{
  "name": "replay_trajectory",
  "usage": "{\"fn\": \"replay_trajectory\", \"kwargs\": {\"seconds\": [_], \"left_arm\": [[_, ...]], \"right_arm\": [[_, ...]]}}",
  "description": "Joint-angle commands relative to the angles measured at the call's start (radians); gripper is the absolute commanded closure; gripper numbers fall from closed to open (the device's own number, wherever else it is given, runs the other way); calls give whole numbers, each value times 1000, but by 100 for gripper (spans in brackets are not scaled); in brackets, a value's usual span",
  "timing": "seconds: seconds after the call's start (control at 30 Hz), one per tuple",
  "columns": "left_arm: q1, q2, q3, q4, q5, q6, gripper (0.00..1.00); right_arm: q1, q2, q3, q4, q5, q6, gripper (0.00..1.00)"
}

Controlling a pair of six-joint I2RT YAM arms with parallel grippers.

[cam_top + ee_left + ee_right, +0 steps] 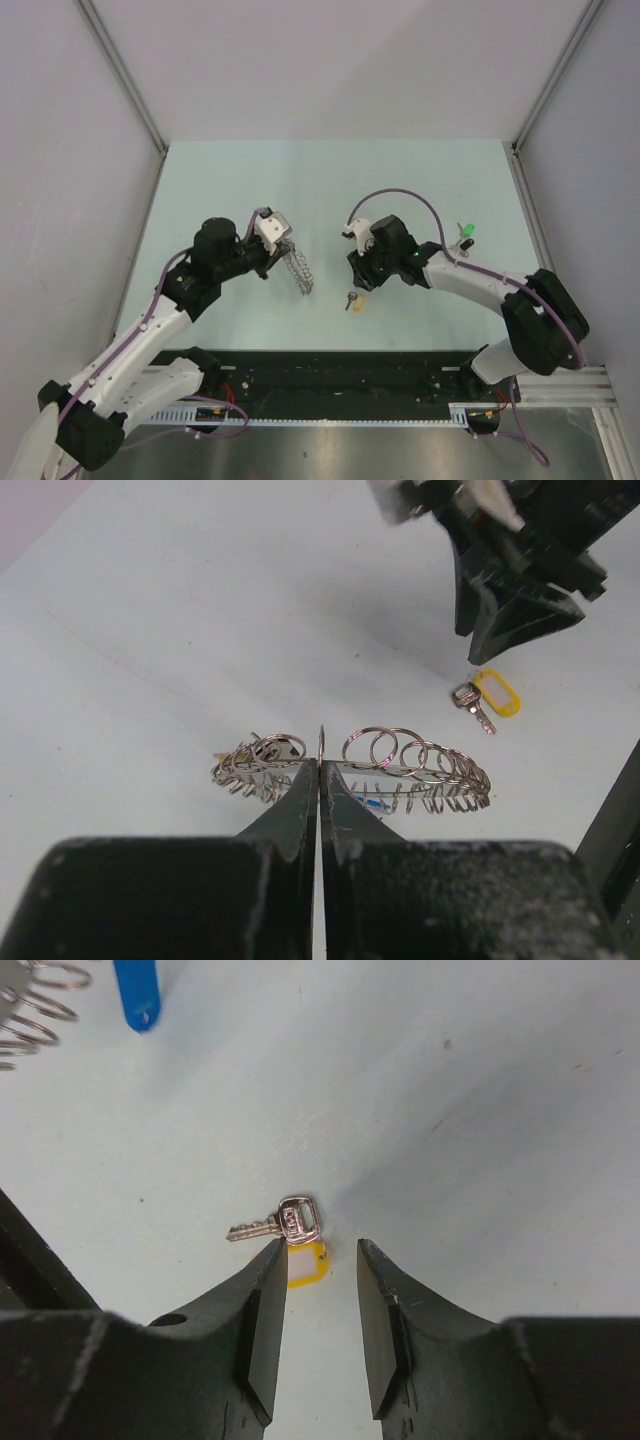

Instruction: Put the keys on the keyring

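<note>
Looking down: the left gripper (285, 247) grips the keyring (301, 270) near the middle of the tabletop (250, 180). Left wrist: jaws clamped on one loop. Right wrist: the right gripper (318, 1253) is parted and empty, with the yellow key (290, 1222) lying loose at its tips. A flat key may skid when pinched.

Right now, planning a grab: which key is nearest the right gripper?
The yellow-tagged key, just ahead of the right gripper; the green one lies farther right, the blue one by the keyring.

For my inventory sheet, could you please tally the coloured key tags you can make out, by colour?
Yellow tag: 1
Blue tag: 1
Green tag: 1
Total: 3
A dark item beside the green one is too small to identify.
</note>
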Motion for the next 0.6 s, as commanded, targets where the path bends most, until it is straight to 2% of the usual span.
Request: {"fn": "replay_trajectory", "kwargs": {"seconds": [0.0,0.23,0.33,0.57], "left_arm": [[5,-31,0,87,-1,-10,100],[5,-24,-7,95,10,-13,100],[7,-17,-9,95,7,-12,100],[5,-5,-9,95,5,-10,100]], "right_arm": [[-32,-147,-126,186,-28,49,62],[-76,-255,-370,551,-125,155,66],[-78,-247,-426,643,-136,201,69],[-81,-161,-465,729,-150,252,71]]}}
